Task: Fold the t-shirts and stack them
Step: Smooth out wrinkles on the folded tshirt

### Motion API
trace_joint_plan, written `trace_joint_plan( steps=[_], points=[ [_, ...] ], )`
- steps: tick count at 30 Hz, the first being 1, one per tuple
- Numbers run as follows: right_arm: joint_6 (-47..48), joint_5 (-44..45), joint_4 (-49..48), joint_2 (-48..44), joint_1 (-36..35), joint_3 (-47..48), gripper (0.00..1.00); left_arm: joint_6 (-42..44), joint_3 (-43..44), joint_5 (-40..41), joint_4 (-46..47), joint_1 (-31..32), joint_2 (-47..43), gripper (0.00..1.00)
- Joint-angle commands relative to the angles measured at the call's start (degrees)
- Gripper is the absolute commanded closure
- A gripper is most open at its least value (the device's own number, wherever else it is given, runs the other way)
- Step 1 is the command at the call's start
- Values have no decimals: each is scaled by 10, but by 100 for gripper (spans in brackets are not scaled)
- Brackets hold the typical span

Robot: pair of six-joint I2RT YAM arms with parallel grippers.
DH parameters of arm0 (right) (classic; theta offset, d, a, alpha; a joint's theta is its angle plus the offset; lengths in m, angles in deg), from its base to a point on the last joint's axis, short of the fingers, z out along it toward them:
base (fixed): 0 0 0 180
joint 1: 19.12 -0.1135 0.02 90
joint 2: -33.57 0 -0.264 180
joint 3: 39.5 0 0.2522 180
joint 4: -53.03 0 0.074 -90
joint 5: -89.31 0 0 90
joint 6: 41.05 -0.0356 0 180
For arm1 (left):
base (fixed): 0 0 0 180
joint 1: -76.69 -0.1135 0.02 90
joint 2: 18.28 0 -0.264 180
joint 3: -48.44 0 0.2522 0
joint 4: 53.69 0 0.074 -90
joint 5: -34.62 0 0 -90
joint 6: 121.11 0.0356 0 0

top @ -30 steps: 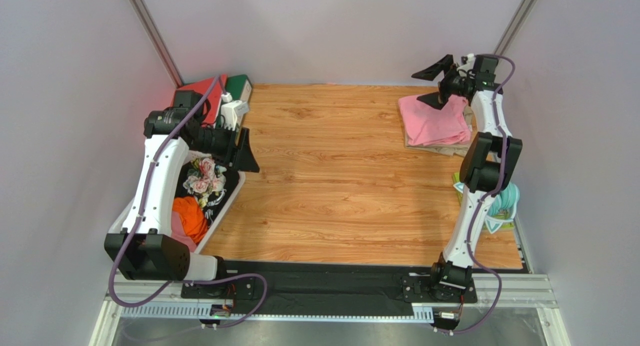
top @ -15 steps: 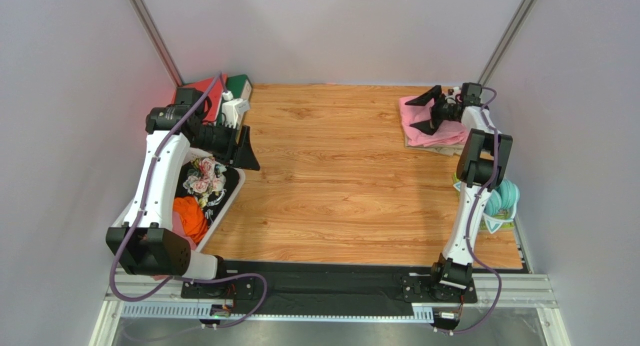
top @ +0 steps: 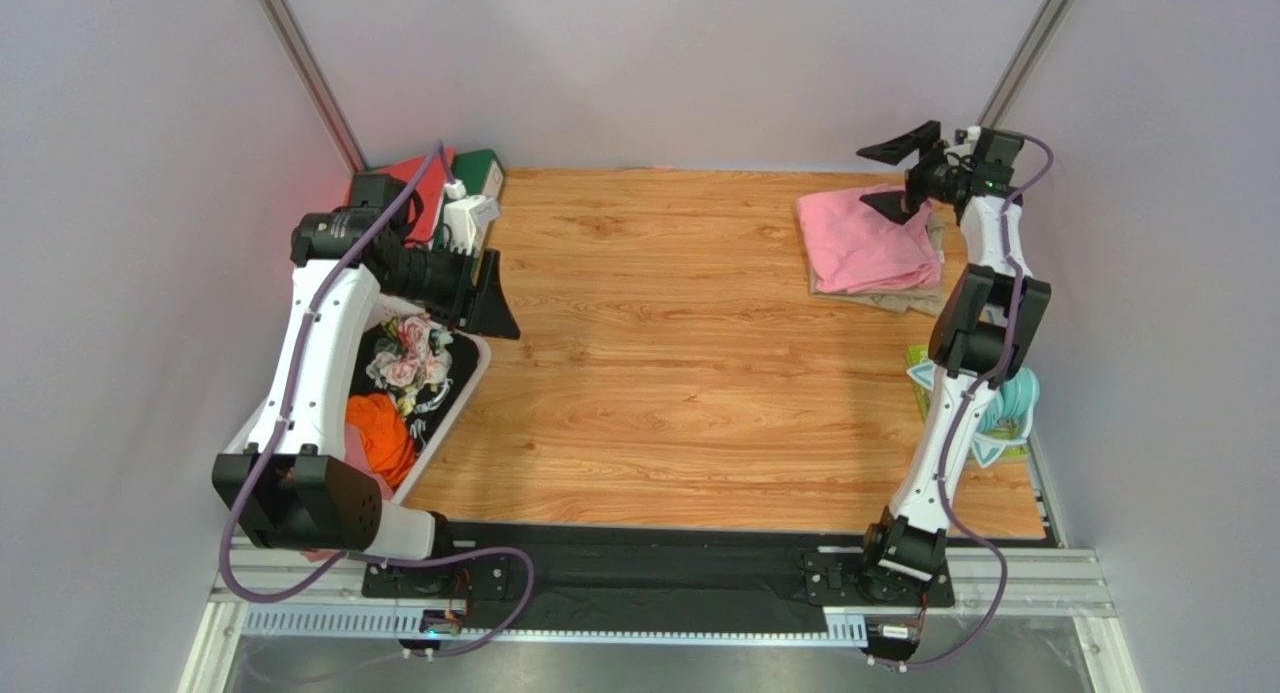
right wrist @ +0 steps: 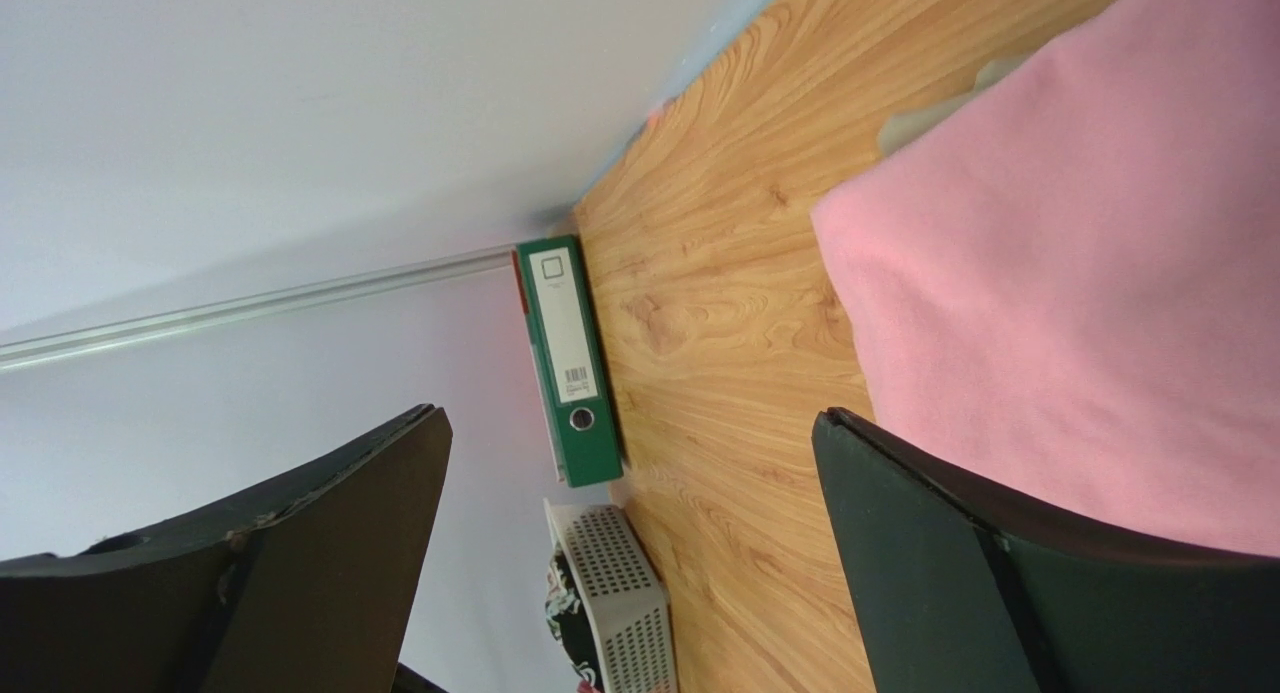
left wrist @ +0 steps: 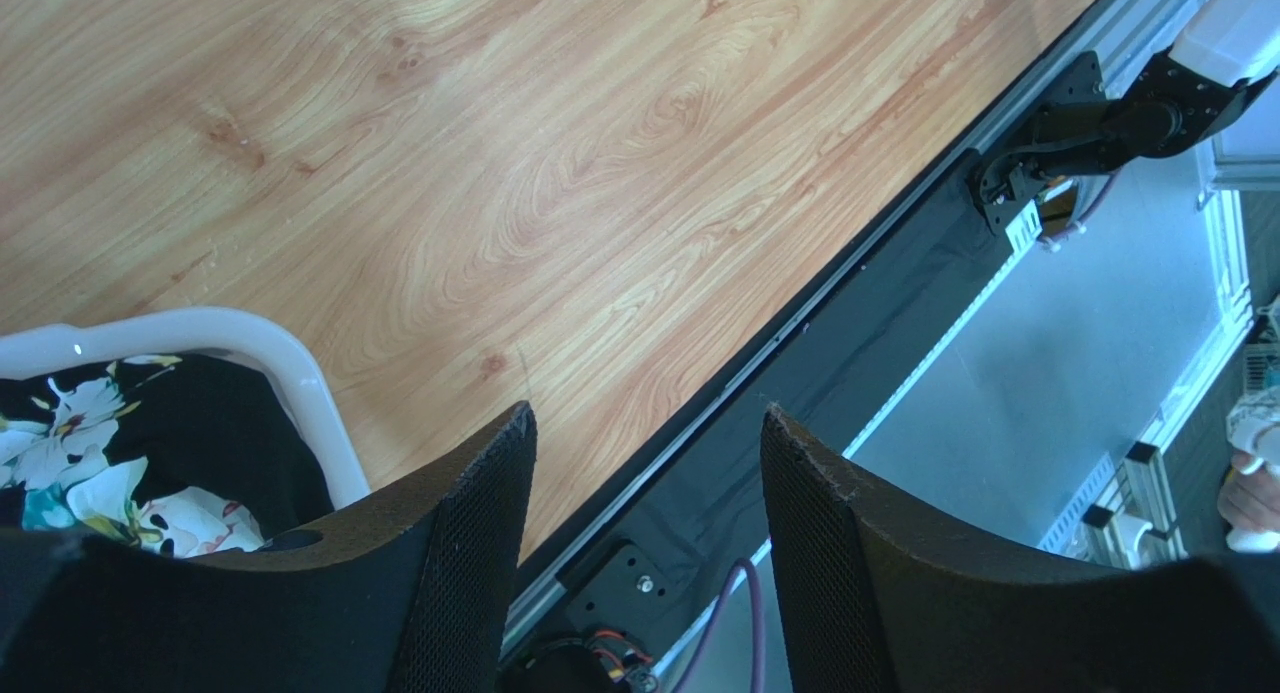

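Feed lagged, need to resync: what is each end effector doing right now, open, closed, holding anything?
Left end effector: open, holding nothing.
Right end effector: wide open, holding nothing, raised near the pink t-shirt.

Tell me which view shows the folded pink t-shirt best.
Top external: the whole pink t-shirt shows, folded on the khaki t-shirt at the far right of the table. The right wrist view catches only part of it, filling the frame's right side. The left wrist view shows none of it.
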Motion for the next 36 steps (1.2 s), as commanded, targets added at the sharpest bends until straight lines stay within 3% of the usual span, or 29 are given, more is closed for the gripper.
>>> trace_joint_plan(
  steps=[1,9,14,18,22,25,27,32,36],
  points=[
    [-16,-5,-20,52,17,26,0,18,22,-10,-12,1,2,36],
    [31,8,12,108,31,39,0,37,22,-2,-27,0,6,36],
    [59,13,30,83,31,23,0,38,31,4,-34,0,-7,36],
    [78,32,43,-51,22,0,0,20,64,15,-36,0,-23,36],
    [144,90,122,-200,4,-6,0,-9,99,23,-41,1,-44,36],
    [206,164,187,-333,-18,-63,0,-16,105,35,-43,0,-75,36],
    [257,225,233,-434,-49,-119,0,-17,96,41,-42,1,-108,36],
    [331,387,268,-638,-179,-374,0,-31,44,75,-13,0,-203,35],
    [313,363,256,-819,-189,-556,0,-34,7,110,-5,0,-243,34]
  ],
)
